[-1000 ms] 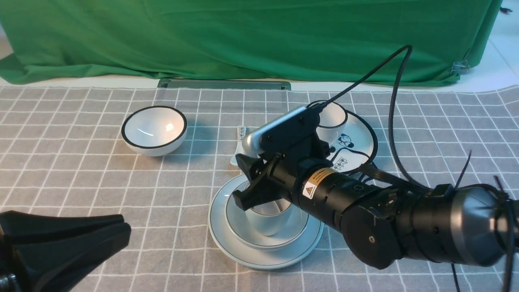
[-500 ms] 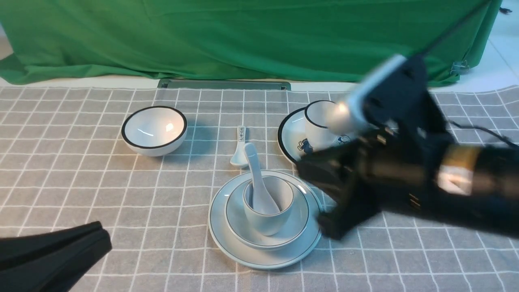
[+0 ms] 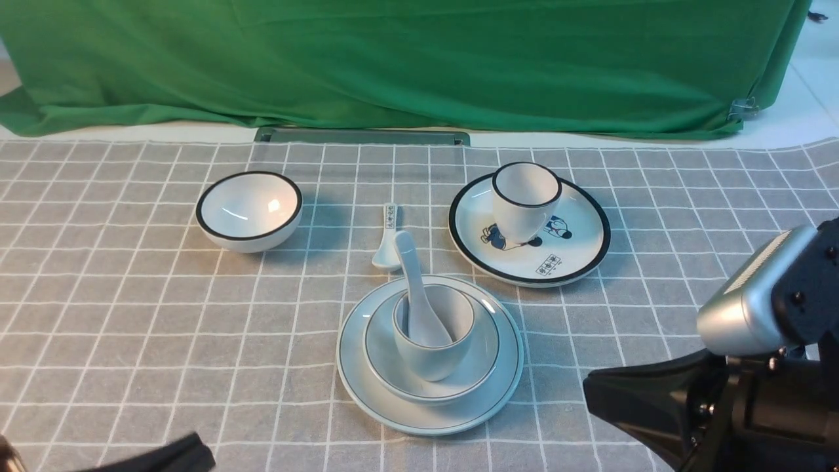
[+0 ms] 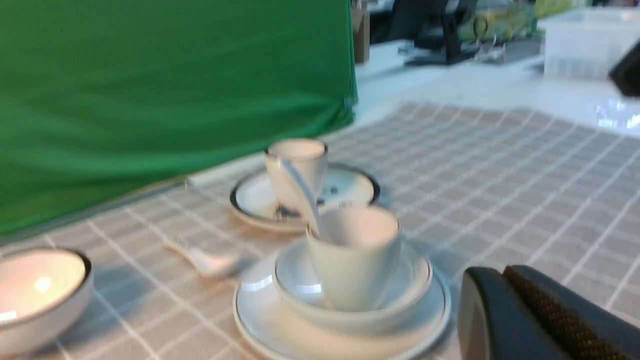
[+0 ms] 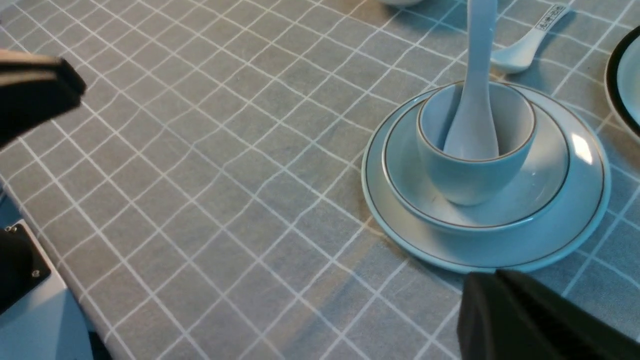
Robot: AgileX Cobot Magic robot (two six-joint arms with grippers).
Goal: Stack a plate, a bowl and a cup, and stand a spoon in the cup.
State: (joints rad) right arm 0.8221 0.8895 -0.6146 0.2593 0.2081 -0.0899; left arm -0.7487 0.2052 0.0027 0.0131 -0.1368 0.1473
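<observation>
Well, on the tabletop (image 3: 131, 314) the plate (image 3: 429, 421) holds the bowl (image 3: 484, 357), the bowl the cup (image 3: 434, 359), the cup the leaning spoon (image 3: 409, 275), and I worry my clenched, empty left fingers (image 4: 550, 320) or right fingers (image 3: 642, 400) could clip its handle and topple it.

A green backdrop (image 3: 406, 65) hangs along the far side, behind a grey tablecloth (image 3: 118, 295) with white grid lines.
</observation>
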